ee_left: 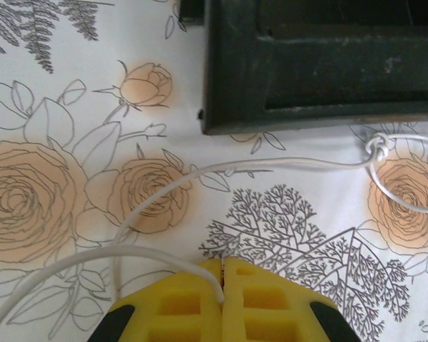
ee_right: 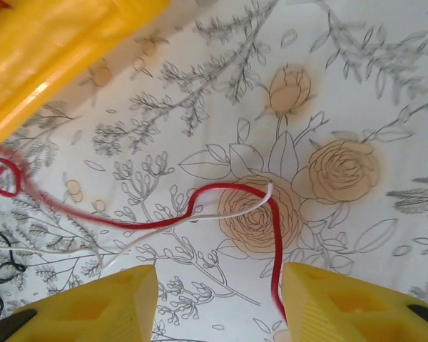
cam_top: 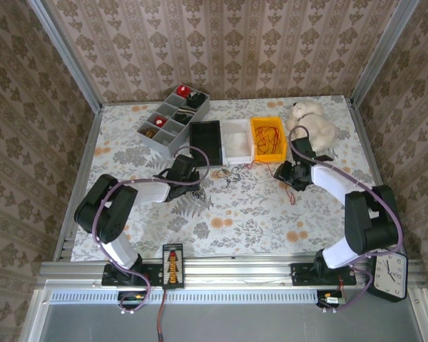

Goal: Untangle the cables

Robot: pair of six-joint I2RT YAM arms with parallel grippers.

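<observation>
One thin white cable (ee_left: pixel 376 146) is clamped in our left gripper (ee_left: pixel 222 269), near the black plastic bin (ee_left: pixel 321 64). Our right gripper (ee_right: pixel 220 285) stands spread, the thin red cable (ee_right: pixel 274 249) lying between its fingers (ee_right: pixel 342 303), near the yellow plastic bin (ee_right: pixel 50 50).

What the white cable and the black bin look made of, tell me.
White cable: likely plastic-sheathed wire, smooth and slightly glossy, bending in soft loops. Black bin: probably moulded hard plastic, with a dull sheen and pale scuffs.
</observation>
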